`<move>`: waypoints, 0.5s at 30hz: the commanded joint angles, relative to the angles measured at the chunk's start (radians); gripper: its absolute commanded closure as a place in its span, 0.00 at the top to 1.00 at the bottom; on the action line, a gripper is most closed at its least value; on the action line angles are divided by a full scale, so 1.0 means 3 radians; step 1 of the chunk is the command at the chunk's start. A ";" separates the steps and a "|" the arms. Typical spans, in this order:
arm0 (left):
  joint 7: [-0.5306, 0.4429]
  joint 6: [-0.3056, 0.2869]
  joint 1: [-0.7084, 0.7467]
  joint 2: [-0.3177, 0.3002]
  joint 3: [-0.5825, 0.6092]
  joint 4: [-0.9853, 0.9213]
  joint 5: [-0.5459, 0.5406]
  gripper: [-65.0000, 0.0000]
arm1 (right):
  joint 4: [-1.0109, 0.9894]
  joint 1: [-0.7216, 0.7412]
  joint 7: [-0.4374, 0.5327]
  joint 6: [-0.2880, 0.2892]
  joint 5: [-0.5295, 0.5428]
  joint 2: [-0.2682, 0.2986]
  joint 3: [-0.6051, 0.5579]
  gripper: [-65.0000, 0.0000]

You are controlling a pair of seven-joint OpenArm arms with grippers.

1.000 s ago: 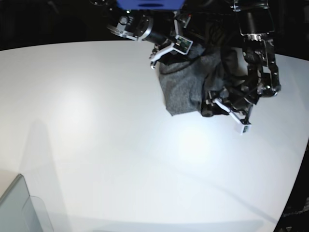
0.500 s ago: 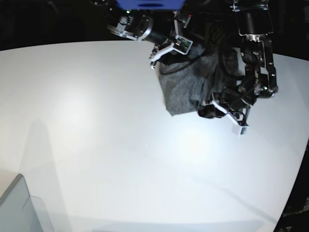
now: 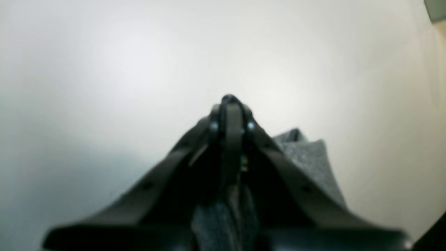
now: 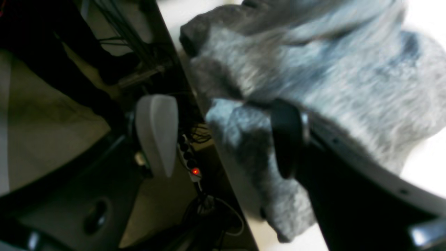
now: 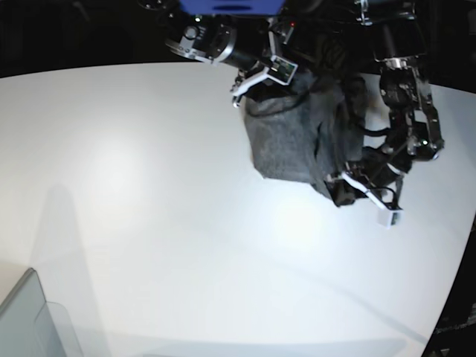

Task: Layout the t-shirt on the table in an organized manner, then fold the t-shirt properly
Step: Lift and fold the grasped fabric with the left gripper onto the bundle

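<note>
white table (image 5: 149,223) lying mostly bare; the t-shirt (image 5: 286,141) sitting bunched (nothing laid out or folded). left gripper (image 5: 370,197) pinching its cloth, right gripper (image 5: 256,78) gaping wide beside it.

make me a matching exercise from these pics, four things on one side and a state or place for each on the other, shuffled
Things:
1. left gripper
2. right gripper
3. t-shirt
4. bin

States or places:
A. bunched in a heap at the far side of the table
B. open, jaws apart beside the cloth at the table's far edge
C. translucent grey, at the near corner in the base view
D. shut on a fold of grey cloth

Pairs: 1-D, 2-B, 3-A, 4-C
</note>
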 commanded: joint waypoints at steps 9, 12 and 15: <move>0.0746 -0.0023 0.0036 -0.0016 -0.0717 0.0519 -0.0053 0.00 | -0.0041 0.0064 0.0099 0.0049 0.0039 -0.0020 -0.0014 0.66; 0.0802 -0.0023 0.0179 -0.0026 -0.0881 0.0606 -0.0053 0.00 | -0.0041 0.0064 0.0099 0.0049 0.0039 -0.0026 -0.0014 0.66; 0.0797 -0.0023 0.0256 -0.0042 -0.0957 0.0483 -0.0043 0.00 | -0.0041 0.0064 0.0099 0.0049 0.0039 -0.0031 -0.0019 0.66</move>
